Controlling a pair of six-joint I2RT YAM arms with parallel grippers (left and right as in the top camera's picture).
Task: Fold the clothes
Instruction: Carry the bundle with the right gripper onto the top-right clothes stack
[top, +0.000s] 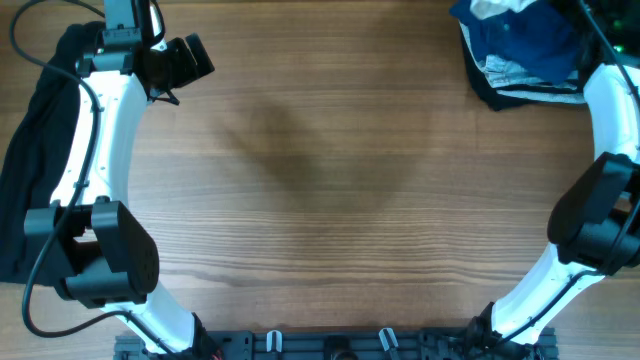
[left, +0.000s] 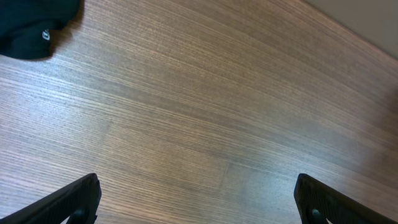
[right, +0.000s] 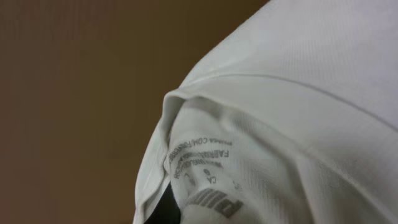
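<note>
The clothes lie in a heap (top: 520, 50) at the table's far right corner: blue, grey, black and a bit of white fabric. The right wrist view is filled by a white T-shirt (right: 298, 93) with a printed collar mark (right: 205, 155), bunched close to the camera. My right gripper is shut on this white T-shirt, and the cloth hides its fingers. In the overhead view both arms show, the right one reaching up to the heap. My left gripper (top: 185, 62) (left: 199, 205) stands wide open over bare wood at the far left, holding nothing.
A black garment (top: 30, 150) (left: 31, 28) lies along the table's left edge, under the left arm. The wooden table (top: 330, 200) stretches between the two arms. Both arm bases stand at the near edge.
</note>
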